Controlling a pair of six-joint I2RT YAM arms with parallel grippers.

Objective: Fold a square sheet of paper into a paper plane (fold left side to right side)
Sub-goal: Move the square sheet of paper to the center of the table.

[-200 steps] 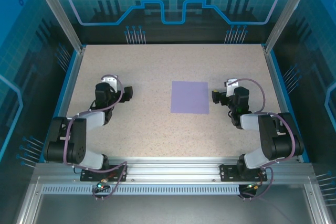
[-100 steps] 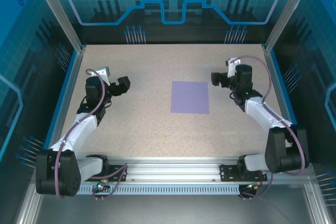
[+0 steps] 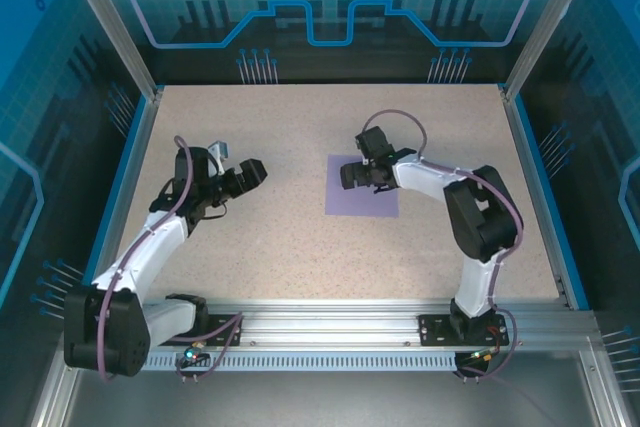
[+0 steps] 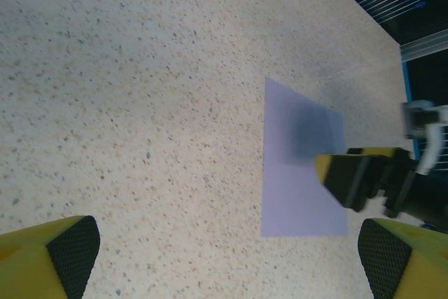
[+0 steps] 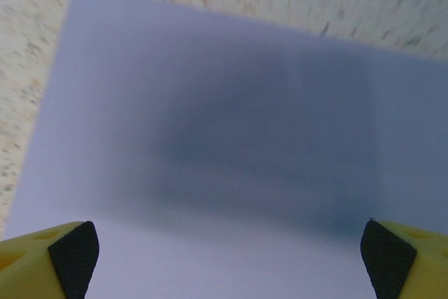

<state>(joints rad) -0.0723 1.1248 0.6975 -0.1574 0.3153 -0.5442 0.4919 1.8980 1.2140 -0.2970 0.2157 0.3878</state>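
Lying flat and uncreased near the middle of the speckled beige tabletop point(image 3: 300, 247), the thin lavender-purple square sheet of paper point(image 3: 358, 203) had its edges roughly in line with the table's own, so no side was the longer. The right gripper point(image 3: 350, 177) was directly over the sheet's far left part, its black-padded yellow jaws spread wide with nothing between them and a soft shadow on the paper point(image 5: 210, 103) below. Whether the pads touched the sheet could not be told. The left gripper point(image 3: 250, 175) stood well apart to the left over bare tabletop, jaws equally wide and empty, aimed toward the sheet's left edge point(image 4: 290, 187). For a left-to-right fold, that left edge looked to be the one to lift, and the right arm was much the nearer. No brand, label or writing could be read anywhere.
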